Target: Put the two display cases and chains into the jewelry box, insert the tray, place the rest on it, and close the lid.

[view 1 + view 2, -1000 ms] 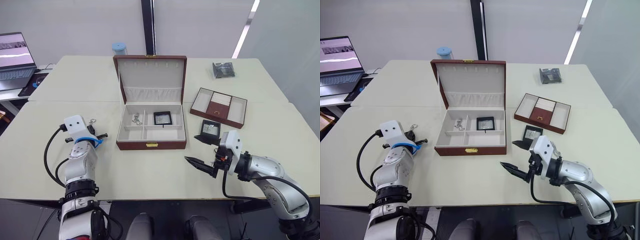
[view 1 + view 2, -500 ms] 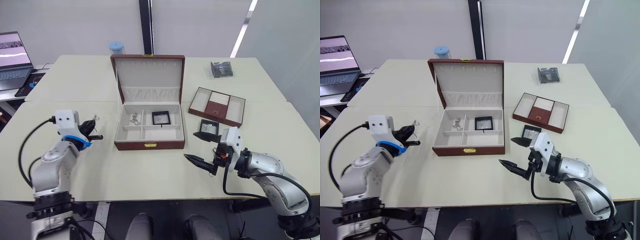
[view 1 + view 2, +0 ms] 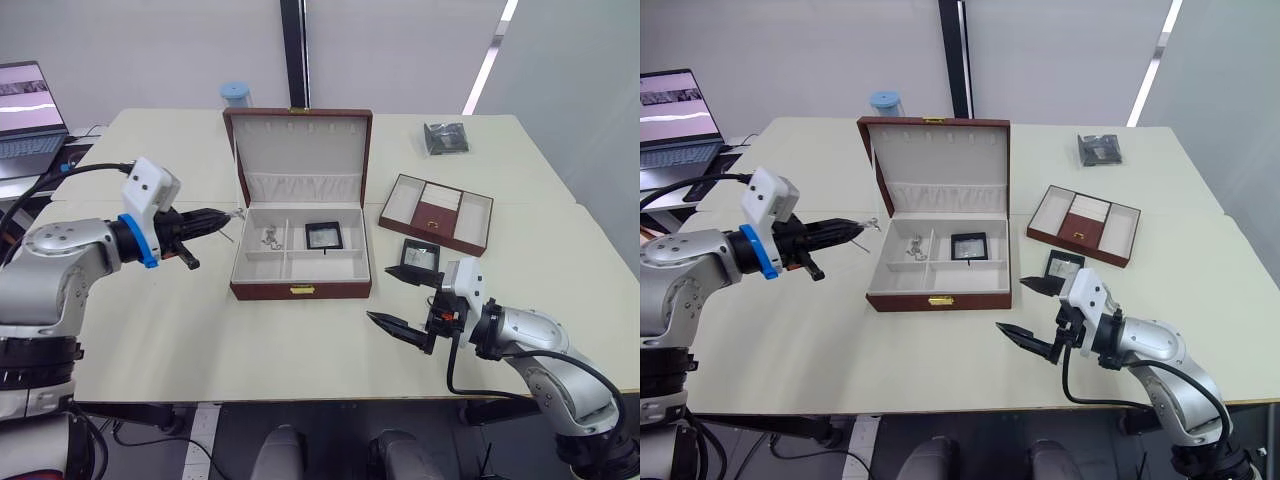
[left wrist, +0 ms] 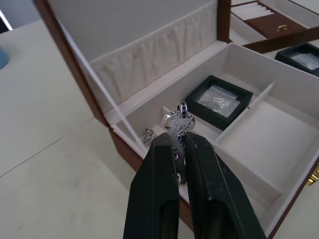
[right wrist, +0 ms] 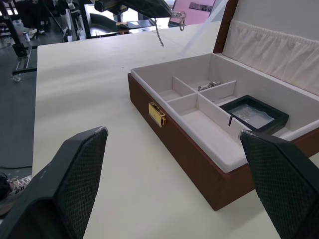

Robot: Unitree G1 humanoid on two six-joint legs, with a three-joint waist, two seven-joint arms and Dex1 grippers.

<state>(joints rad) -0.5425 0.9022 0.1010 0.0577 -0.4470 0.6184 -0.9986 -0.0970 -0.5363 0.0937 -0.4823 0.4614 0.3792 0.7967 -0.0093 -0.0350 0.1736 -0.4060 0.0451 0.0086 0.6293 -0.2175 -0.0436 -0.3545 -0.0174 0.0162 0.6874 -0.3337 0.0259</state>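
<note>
Holding: left gripper (image 4: 180, 144) pinched on chain (image 4: 178, 119), left of box (image 3: 300, 290)
Right gripper (image 3: 396, 306): fingers wide apart, empty

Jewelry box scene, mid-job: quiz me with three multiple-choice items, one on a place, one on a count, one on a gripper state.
1. Where does the display case outside the box lie?
A. On the table between the tray and the right gripper
B. Inside the tray
C. On the lid

2. How many display cases are in the jewelry box?
A. None
B. One
C. Two

3. What is the left gripper doing?
A. Open and empty
B. Shut on a chain
C. Shut on the tray

Answers:
1 A: the case sits on the table between the tray and the right gripper.
2 B: one case lies in the box.
3 B: the left gripper pinches a chain.
</note>
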